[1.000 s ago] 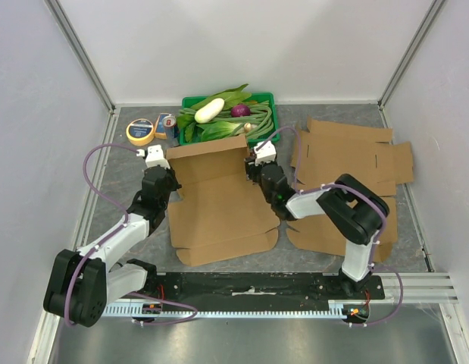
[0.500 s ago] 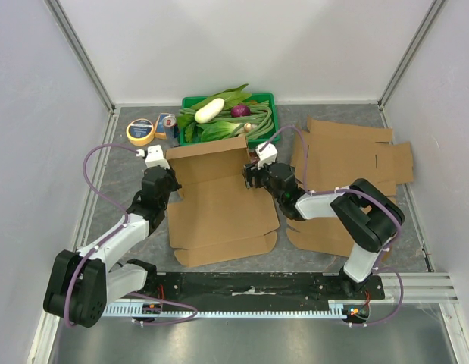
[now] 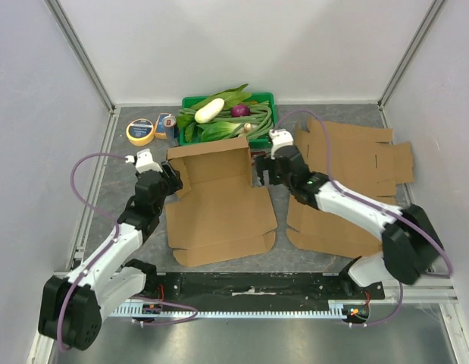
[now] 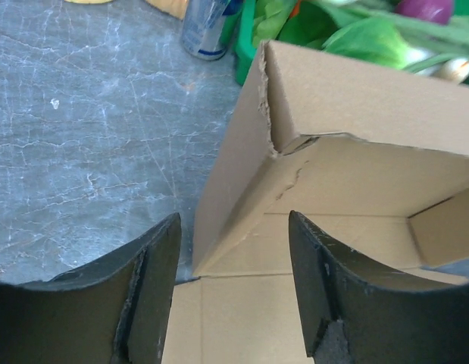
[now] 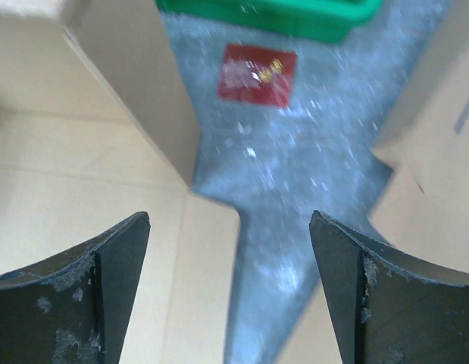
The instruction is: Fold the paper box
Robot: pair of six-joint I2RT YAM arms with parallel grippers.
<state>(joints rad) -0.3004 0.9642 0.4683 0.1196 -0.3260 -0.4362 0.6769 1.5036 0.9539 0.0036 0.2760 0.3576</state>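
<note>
Table (image 3: 117, 189): grey stone-patterned slab, faintly scratched.
Tape roll (image 3: 140, 131): yellow ring, lying flat at the far left.
Can (image 3: 170, 125): small metal cylinder, upright, just beside the crate.
Left gripper (image 4: 234, 220): arm stretched forward low, dark curved fingers apart, the box's torn left corner just ahead of them, not clasped.
Paper box (image 3: 219, 212): plain brown cardboard at the table's centre between the two arms, back wall and side flaps raised, front panel flat.
Crate (image 3: 261, 95): green plastic, rectangular, behind the box; holds leafy greens (image 3: 219, 129), a white oblong vegetable (image 3: 209, 110) and a purple onion (image 3: 240, 111).
Right gripper (image 5: 230, 220): arm reaching in long from the right, fingers spread wide, nothing between them, beside the box's right wall.
Cardboard blanks (image 3: 348, 159): flat die-cut sheets, stacked at right.
</note>
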